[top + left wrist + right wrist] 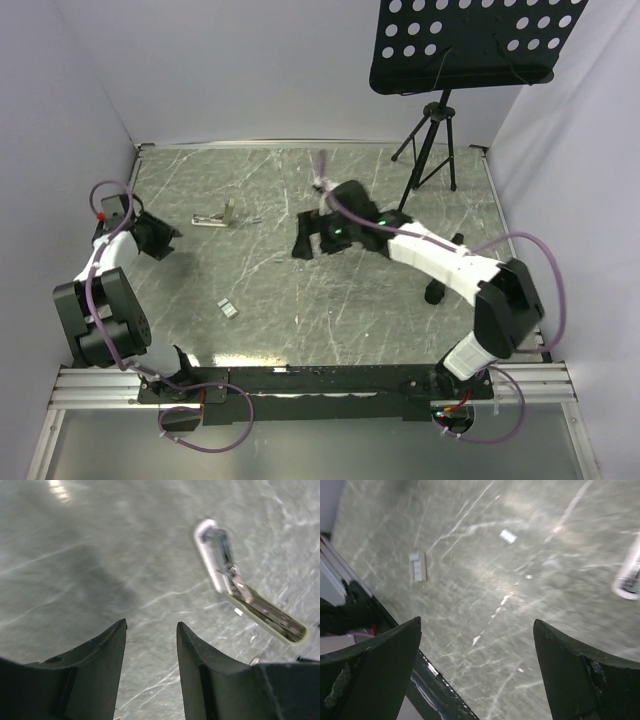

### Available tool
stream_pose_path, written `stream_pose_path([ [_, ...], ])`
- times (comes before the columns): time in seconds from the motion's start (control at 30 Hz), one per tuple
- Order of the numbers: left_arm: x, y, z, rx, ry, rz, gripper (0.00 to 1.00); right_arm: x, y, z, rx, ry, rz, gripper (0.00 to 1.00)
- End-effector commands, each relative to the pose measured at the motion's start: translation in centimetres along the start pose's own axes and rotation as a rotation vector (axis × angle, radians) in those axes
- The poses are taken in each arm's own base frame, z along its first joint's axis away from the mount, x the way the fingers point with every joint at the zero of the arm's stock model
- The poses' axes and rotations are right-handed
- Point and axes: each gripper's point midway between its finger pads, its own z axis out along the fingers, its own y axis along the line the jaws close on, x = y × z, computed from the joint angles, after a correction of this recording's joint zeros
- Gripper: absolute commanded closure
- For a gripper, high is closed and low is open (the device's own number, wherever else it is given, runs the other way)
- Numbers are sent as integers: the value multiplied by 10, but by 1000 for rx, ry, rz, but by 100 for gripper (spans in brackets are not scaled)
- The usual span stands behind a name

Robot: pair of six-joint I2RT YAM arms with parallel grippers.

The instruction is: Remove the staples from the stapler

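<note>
From above, the stapler (pixel 215 217) lies hinged open on the table (pixel 400 320), far left, with a strip of staples (pixel 228 308) loose nearer the bases, so unloading looks largely done. Left wrist: the left gripper (pixel 150 625) is parted and empty near the stapler (rail contents unclear). Right wrist: the right gripper (pixel 477 622) gapes wide, holding nothing.
</note>
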Motion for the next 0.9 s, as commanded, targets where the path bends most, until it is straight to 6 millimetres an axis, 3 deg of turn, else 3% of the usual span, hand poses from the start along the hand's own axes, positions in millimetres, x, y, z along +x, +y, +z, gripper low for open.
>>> stream_pose_path([
  [0.0, -11, 30, -8, 11, -36, -178, 51, 1, 20, 31, 91, 16, -61, 2],
  [0.03, -6, 32, -8, 34, -7, -208, 52, 12, 36, 39, 80, 40, -82, 2],
  [0.13, 2, 54, -4, -32, 9, -261, 54, 19, 52, 65, 91, 61, -89, 3],
  [0.17, -1, 63, -3, -81, -23, -266, 54, 27, 66, 71, 72, 73, -109, 3],
  [0.3, -10, 97, -12, -224, -106, -345, 54, 36, 88, 106, 94, 89, -140, 4],
  [0.4, -10, 95, -16, -192, -102, -354, 56, 49, 100, 125, 107, 112, -164, 4],
  [0.47, 6, 95, -15, -175, -57, -373, 58, 54, 102, 133, 110, 119, -151, 4],
  [0.53, 22, 91, -16, -138, -3, -395, 61, 53, 106, 136, 96, 99, -125, 5],
  [0.7, 67, 112, -16, -231, 84, -430, 71, 48, 96, 125, 128, 63, -121, 4],
  [0.83, 91, 126, -27, -338, 109, -446, 99, 43, 83, 110, 130, 32, -94, 4],
  [0.87, 103, 127, -30, -355, 138, -440, 99, 43, 79, 103, 134, 26, -86, 4],
])
